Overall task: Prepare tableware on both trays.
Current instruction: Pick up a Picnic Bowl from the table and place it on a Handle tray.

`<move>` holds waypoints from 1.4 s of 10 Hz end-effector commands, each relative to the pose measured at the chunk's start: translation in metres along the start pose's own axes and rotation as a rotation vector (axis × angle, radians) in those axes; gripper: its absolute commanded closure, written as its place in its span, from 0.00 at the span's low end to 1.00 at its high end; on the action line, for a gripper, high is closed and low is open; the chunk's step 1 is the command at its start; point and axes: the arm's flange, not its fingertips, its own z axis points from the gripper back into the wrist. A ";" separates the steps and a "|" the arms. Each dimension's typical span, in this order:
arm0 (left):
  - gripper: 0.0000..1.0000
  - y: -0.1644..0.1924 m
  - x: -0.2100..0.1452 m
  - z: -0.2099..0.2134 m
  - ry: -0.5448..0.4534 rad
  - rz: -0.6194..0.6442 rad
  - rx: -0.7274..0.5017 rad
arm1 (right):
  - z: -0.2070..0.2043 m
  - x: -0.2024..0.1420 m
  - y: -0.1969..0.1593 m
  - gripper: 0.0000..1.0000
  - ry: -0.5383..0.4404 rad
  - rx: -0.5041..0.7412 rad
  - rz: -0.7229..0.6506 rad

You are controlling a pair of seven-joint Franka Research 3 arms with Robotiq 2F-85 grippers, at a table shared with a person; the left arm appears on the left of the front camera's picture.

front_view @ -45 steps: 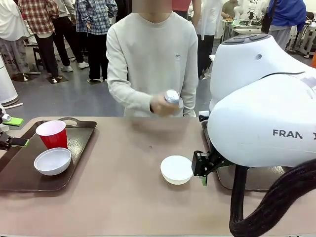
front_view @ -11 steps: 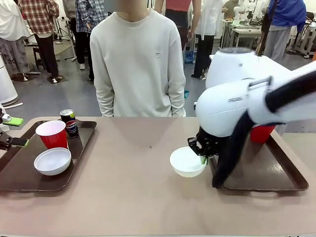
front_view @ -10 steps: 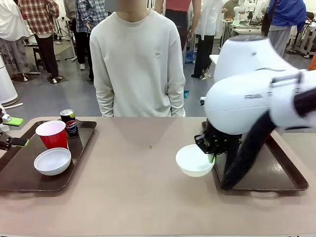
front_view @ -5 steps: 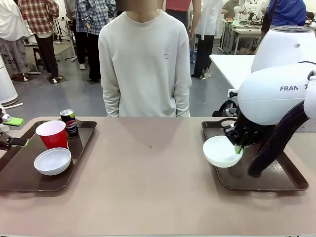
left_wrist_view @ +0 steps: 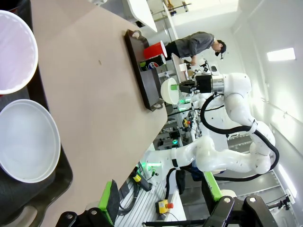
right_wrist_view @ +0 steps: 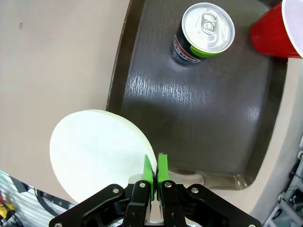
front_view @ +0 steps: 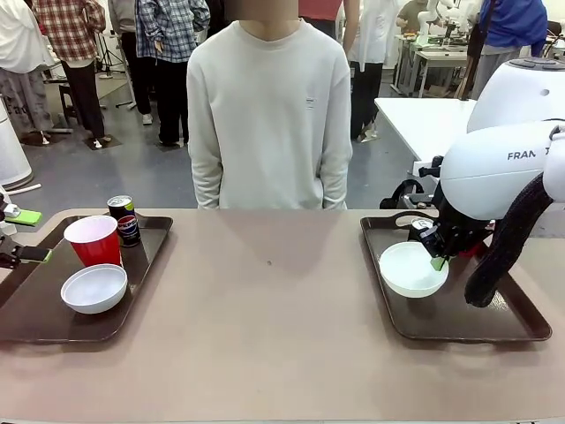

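While pinched: bowl [right_wrist_view: 97,153] in right gripper [right_wrist_view: 154,166]

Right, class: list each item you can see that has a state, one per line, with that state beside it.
Right tool: shut on the rim of the white bowl.
White bowl: held over the right tray, tilted.
Right tray: holds a can and a red cup.
Can: upright, unopened.
Red cup: upright.
Left tool: open, holding nothing.
Left tray: holds a cup, a bowl and a can.
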 end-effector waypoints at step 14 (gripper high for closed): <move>0.08 0.000 -0.001 0.000 -0.016 -0.025 -0.015 | -0.094 0.038 -0.043 0.96 0.147 0.037 -0.052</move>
